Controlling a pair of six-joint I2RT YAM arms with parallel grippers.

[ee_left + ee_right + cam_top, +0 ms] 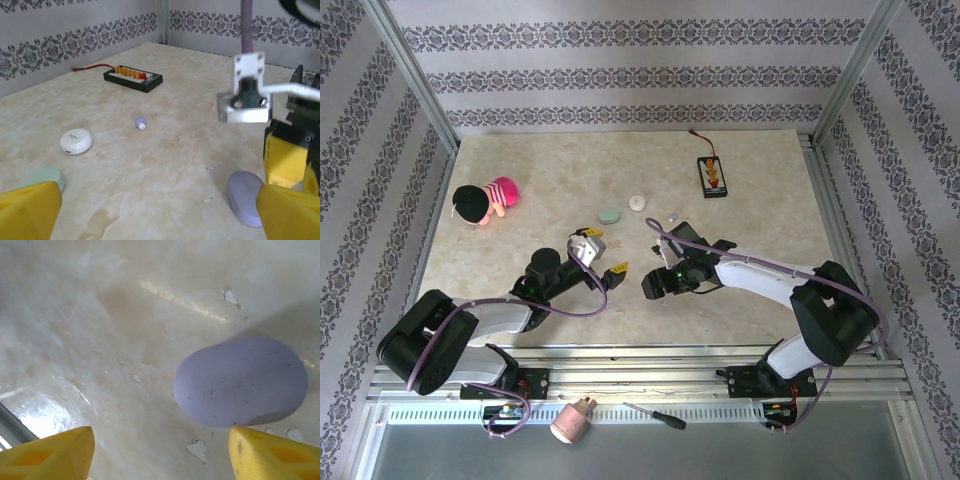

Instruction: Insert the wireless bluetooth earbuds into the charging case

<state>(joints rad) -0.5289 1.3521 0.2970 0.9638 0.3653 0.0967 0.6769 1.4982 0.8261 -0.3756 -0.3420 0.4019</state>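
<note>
Well, both claws are spread wide and empty: your right claw [160, 460] hangs just short of the lavender case [241, 381] on the table [100, 315], and your left claw [160, 222] faces it. The lavender bud [141, 122] lies well apart, nearer the white case [76, 141]. Judge it light, hard, smooth and apt to skitter, so pinch it gently across its rounded body.

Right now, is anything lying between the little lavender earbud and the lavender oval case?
Nothing lies on the marble tabletop between the tiny lavender earbud and the lavender oval plastic case. The right gripper hangs just over the case, jaws apart, crowding its top.
</note>
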